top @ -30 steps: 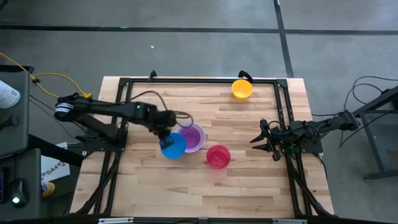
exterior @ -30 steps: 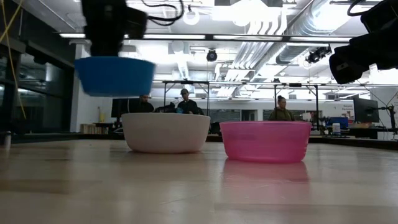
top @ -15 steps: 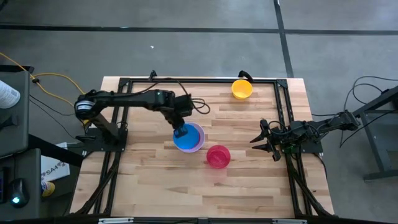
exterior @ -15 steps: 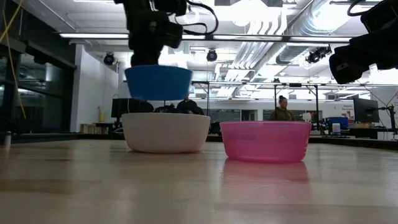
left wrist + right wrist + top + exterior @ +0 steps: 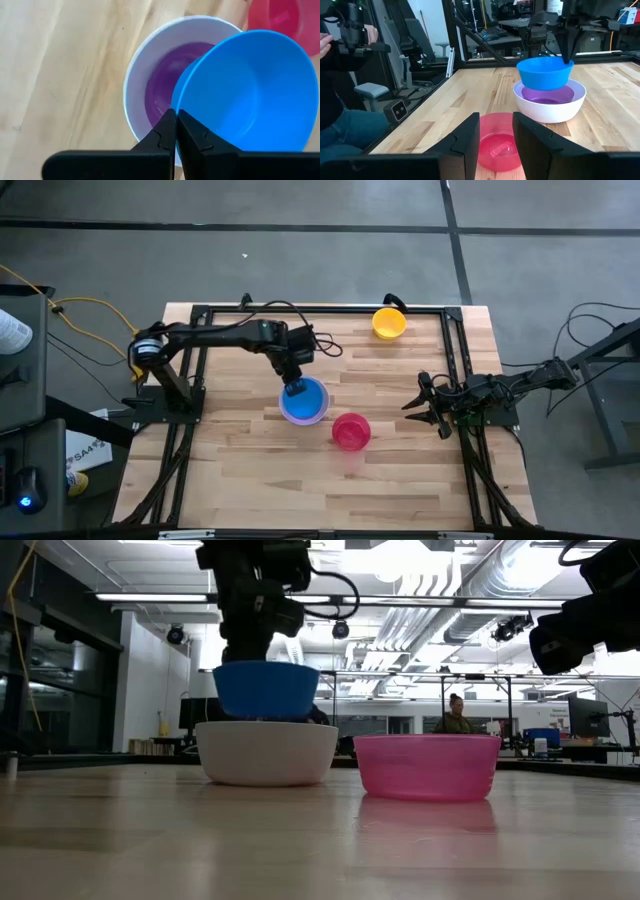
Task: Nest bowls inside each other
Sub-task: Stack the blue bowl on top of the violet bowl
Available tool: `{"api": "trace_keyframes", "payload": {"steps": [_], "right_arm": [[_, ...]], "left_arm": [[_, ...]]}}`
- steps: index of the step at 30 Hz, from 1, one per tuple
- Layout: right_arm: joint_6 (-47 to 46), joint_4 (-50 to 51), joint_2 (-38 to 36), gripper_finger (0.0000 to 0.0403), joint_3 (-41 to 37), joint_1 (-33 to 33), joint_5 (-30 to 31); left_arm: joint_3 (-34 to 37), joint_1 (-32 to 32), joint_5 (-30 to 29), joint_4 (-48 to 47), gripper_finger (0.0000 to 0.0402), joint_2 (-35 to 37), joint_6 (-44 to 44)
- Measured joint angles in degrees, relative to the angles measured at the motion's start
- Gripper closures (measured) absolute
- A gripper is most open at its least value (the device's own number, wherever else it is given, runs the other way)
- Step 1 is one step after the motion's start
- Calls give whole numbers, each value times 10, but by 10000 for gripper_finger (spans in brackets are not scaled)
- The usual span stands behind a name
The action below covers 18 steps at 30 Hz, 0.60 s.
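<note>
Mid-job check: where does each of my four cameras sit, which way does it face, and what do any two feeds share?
High: overhead, straight down; both arms, blue bowl, red bowl, yellow-orange bowl.
Low: table-top height, level toward the room; left arm holding the blue bowl above the white bowl.
Left wrist: on the left arm; left gripper shut on the blue bowl's rim, purple bowl below.
Right wrist: on the right arm; part-open right gripper to the right of the red bowl.
Shared: all four show the blue bowl.
</note>
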<state>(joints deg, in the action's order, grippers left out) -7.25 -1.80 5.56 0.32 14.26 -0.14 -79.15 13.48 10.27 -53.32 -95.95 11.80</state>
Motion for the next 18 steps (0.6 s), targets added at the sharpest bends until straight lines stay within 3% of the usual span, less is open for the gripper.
{"api": "trace_keyframes", "payload": {"steps": [18], "right_arm": [[0,0,0,293,0,0,0]], "left_arm": [[1,8,5,15,402,-43,-22]]}}
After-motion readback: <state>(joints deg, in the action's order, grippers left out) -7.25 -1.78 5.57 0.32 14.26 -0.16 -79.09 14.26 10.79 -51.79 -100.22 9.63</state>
